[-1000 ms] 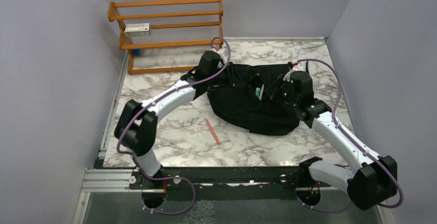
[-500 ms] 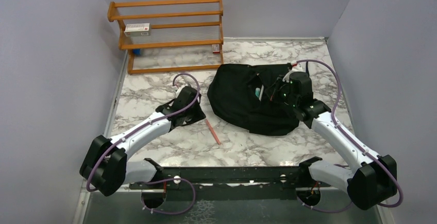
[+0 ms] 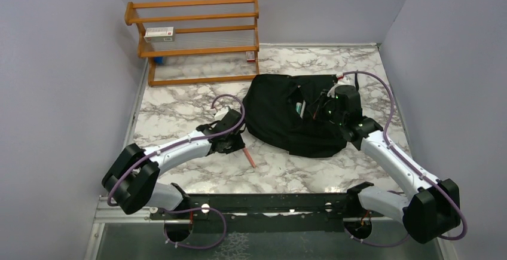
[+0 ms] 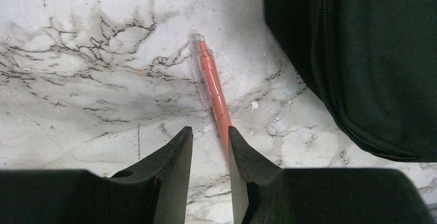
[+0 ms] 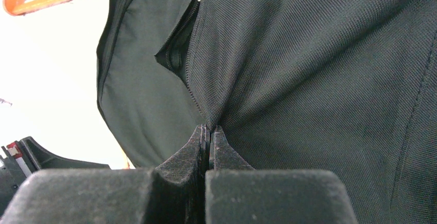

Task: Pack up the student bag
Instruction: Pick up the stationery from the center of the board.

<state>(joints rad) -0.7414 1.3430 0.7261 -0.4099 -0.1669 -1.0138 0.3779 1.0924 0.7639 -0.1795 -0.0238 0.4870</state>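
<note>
The left fingers (image 4: 181, 149) stand partly parted over the surface (image 4: 77, 80) and hold nothing. The orange pen (image 4: 211, 87) lies just ahead of them. Its long axis is almost in line with the gap but slants a little, so its near end runs against the inner edge of one finger, and the tip is hidden there. The left arm is by far the nearer to it. The right fingers (image 5: 207, 136) are clenched on a fold of the student bag (image 3: 281, 119) beside its zip opening (image 5: 175, 54). The bag lies just right of the pen, toward the far right. What sits in the opening is too small to tell.
</note>
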